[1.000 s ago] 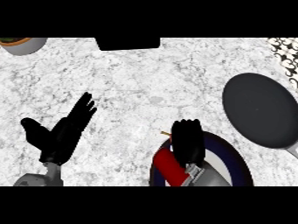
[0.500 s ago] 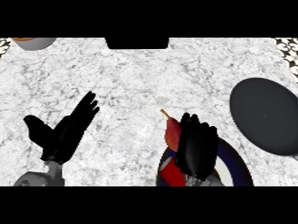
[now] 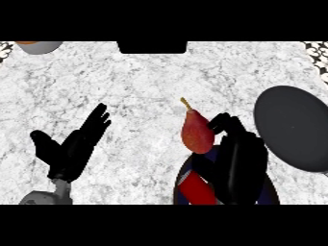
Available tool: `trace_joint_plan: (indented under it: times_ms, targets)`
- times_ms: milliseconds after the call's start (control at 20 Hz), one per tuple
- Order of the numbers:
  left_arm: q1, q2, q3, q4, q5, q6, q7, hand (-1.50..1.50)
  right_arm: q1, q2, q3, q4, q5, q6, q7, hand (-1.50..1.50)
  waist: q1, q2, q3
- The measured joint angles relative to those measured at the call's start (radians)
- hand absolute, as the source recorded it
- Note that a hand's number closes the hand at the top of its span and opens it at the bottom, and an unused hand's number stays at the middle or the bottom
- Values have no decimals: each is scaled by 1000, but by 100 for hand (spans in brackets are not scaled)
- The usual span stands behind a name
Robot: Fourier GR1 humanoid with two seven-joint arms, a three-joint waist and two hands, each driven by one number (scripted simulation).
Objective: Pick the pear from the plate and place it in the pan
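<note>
- Nearest the lower edge sits the dark blue plate [image 3: 271, 191], mostly covered by the right forearm; a red patch shows on its left part, and what that is cannot be told.
- Right hand [image 3: 239, 161] is over the plate, fingers curled at the top, fingertips [image 3: 220, 124] against the right side of the pear [image 3: 197, 133] — it is grasping the pear.
- The pear is red, upright with a slight tilt, its thin stem pointing up and to the left. Its lower end lies at the plate's far rim in this view, and its body shows against the marble beyond it.
- Over on the left, the left hand [image 3: 68, 146] rests open near the lower edge, fingers straight and pointing up and to the right, thumb out to the left, holding nothing.
- Both hands show over the white and grey marble bench [image 3: 145, 81].
- To the right of the pear, apart from it, lies the dark round pan [image 3: 297, 127], its pale handle running off toward the lower right edge. Nothing lies in it.
- Far left at the top edge, a grey bowl [image 3: 37, 46] with an orange inside is cut off by the view.
- Top centre, a black rectangular shape [image 3: 152, 46] sits at the bench's far edge.
- Patterned black and white tiles [image 3: 327, 60] show at both far corners.
</note>
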Motion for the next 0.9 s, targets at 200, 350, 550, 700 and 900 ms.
trace_joint_plan:
  times_ms: [200, 350, 550, 700, 900]
  targets:
    - [-3, -16, -6, 4, -10, 4, -5, 0, 53, -3, -92, 4, -65, -145, -67, 150, 2, 3, 0]
    - [-9, -15, 3, 3, -12, -4, 2, 0, 73, -31, -177, 46, -109, -212, -113, 150, 4, 3, 0]
    - [-27, -21, 16, 12, -16, -14, 12, 0, 68, -80, -281, 142, -146, -277, -183, 150, 5, 4, 0]
    - [-6, -24, 12, -17, -20, -11, 27, 0, 50, -137, -375, 239, -201, -350, -256, 150, 9, 4, 0]
    - [-14, -26, 17, -27, -27, -11, 43, 0, 15, -177, -480, 369, -230, -464, -322, 150, 11, 5, 0]
